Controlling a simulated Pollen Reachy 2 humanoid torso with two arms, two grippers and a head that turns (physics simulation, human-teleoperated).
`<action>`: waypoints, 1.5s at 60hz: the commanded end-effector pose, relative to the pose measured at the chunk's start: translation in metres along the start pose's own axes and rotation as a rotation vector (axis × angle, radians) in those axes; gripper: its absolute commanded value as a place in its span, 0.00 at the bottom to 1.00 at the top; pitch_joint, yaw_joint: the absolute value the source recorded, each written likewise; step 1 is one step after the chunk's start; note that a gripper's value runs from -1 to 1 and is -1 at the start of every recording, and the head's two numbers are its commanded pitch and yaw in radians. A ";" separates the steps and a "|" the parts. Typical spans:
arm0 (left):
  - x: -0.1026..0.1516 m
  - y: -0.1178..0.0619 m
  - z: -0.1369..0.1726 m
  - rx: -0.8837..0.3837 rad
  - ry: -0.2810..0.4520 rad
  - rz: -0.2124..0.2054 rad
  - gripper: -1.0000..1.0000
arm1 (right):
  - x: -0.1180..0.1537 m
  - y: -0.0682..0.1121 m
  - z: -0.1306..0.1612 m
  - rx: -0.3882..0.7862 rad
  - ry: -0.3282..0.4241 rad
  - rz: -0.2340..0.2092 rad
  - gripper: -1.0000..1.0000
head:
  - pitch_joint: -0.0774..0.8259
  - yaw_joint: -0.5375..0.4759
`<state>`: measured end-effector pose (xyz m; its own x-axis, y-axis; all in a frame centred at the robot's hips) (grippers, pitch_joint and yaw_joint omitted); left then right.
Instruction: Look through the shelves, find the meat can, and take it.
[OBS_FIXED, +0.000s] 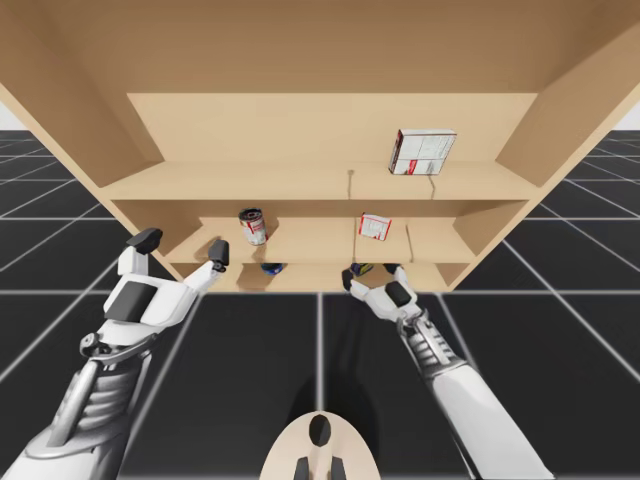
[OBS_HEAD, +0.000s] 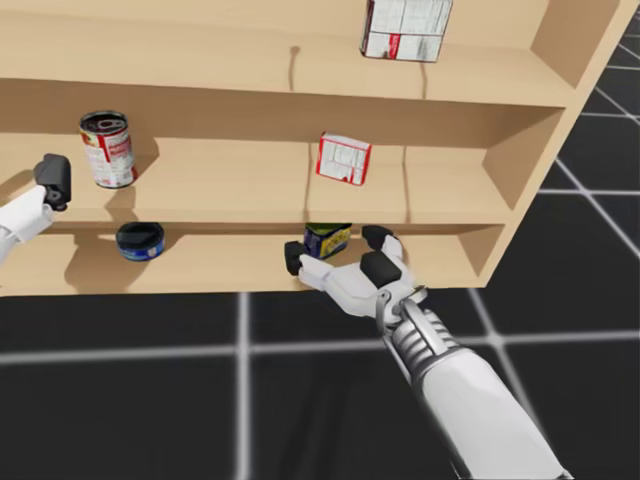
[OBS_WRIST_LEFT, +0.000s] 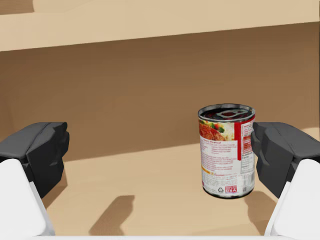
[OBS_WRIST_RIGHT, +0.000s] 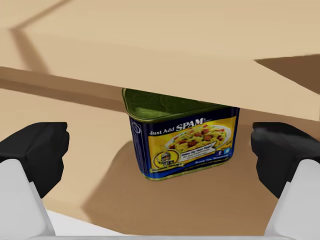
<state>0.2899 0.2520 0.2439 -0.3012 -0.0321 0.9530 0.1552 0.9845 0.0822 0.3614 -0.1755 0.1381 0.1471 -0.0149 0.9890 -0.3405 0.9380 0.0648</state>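
down at the front edge of the lowest board of the light wooden shelf unit (OBS_FIXED: 300, 182), have the right hand (OBS_WRIST_RIGHT: 160, 160) spread wide, with one dark finger on either side of the blue and yellow rectangular meat tin with a green top (OBS_WRIST_RIGHT: 184, 145) and neither finger touching it. gripping nothing. see that tin upright on the lowest shelf, right of the middle, just ahead of the hand and partly tucked under the board above.

up at the middle shelf, have the left hand (OBS_WRIST_LEFT: 160, 155) opened just as wide and likewise holding nothing, with the red and white cylindrical can (OBS_WRIST_LEFT: 226, 150) upright ahead of it, near the inner finger but apart from it in the head view.

find on that same middle shelf a small red and white box (OBS_HEAD: 343, 158), right of the middle and well apart from the cylinder. find on the top shelf a larger white and red box (OBS_FIXED: 421, 152), towards the right end. find on the lowest shelf a flat round dark blue tin (OBS_HEAD: 140, 240), well to the left of the meat tin.

note bare board on both sides of the meat tin, low headroom under the middle board, and a long bare stretch between the cylinder and the small box.
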 end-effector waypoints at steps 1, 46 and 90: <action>0.000 -0.001 0.001 0.001 0.002 0.000 0.00 | -0.012 0.010 -0.034 -0.005 0.020 -0.023 0.00 | 0.74 0.37; -0.003 -0.003 -0.001 -0.005 0.013 -0.013 0.00 | -0.031 0.018 -0.059 -0.006 0.144 -0.018 1.00 | 0.75 0.38; -0.003 -0.006 0.000 -0.005 0.010 -0.013 0.00 | -0.001 0.040 0.039 -0.013 -0.032 0.035 1.00 | 0.74 0.37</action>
<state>0.2907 0.2463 0.2403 -0.2929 -0.0468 0.9550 0.1553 0.9832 0.0958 0.3356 -0.1705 0.1319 0.1333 0.0535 0.9896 -0.2983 0.9544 -0.0115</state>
